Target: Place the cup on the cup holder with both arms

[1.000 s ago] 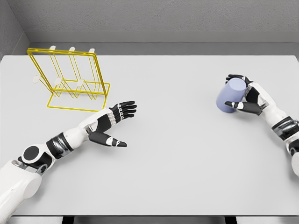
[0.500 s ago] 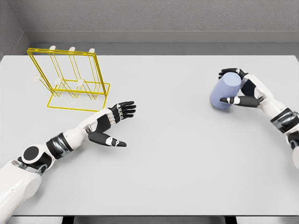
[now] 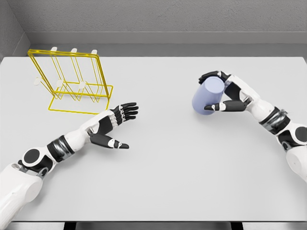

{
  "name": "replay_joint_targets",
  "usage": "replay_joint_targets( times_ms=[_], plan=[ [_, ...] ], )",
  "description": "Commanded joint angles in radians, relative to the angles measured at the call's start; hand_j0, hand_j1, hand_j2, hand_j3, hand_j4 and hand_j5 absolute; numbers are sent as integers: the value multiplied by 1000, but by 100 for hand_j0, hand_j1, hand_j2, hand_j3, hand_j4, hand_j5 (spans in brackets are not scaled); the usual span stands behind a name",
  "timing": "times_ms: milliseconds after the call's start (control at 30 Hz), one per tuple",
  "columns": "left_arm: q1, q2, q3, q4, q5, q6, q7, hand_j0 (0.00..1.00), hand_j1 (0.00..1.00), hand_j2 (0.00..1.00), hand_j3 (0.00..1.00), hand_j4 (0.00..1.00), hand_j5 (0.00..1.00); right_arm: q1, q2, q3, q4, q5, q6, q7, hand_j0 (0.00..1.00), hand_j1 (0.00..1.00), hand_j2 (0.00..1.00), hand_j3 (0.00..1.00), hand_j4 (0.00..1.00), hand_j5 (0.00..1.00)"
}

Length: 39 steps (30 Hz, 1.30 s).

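Note:
A pale blue cup (image 3: 207,95) is held tilted just above the white table (image 3: 163,163), right of the middle. My right hand (image 3: 217,91) is shut on it, fingers around its far side and thumb along its lower side. The yellow wire cup holder (image 3: 72,81) with white-tipped pegs stands at the far left of the table. My left hand (image 3: 120,125) hovers open over the table just right of and in front of the holder, fingers spread, thumb pointing right, holding nothing.
A grey wall (image 3: 163,19) runs behind the table's far edge. The table's front edge lies near the bottom of the picture.
My right hand has carried the cup leftward toward the middle of the table, by about a cup's width in all, most of it just now. The left hand has barely moved.

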Motion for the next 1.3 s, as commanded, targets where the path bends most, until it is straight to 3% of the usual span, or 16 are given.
replay_joint_targets(
  times_ms=[0,533,833,1033,1167,1233,1267],
  plan=[
    [0,-4,9,7,4,0,0,100,100,100,100,100,100,0,16,21,-19,-8,1,0,70,70,70,70,70,70],
    [0,-21,34,17,-40,1,0,100,100,100,100,100,100,18,210,78,-27,133,1,0,68,68,68,68,68,68],
    [2,-24,55,37,-40,21,0,100,100,100,100,100,100,18,241,84,-13,150,1,0,69,69,69,69,69,69],
    [2,-27,65,43,-40,21,0,100,100,100,100,100,100,15,256,84,45,150,1,0,69,69,69,69,69,69],
    [2,-29,66,43,-66,18,0,100,100,100,100,100,100,14,273,83,56,189,1,0,75,75,75,75,75,75],
    [5,-53,123,41,-211,10,0,100,100,100,100,100,100,12,273,81,55,189,1,0,88,88,88,88,88,88],
    [6,-55,128,41,-215,10,0,100,100,100,100,100,100,12,273,79,55,189,1,0,94,94,94,94,94,94]
  ],
)
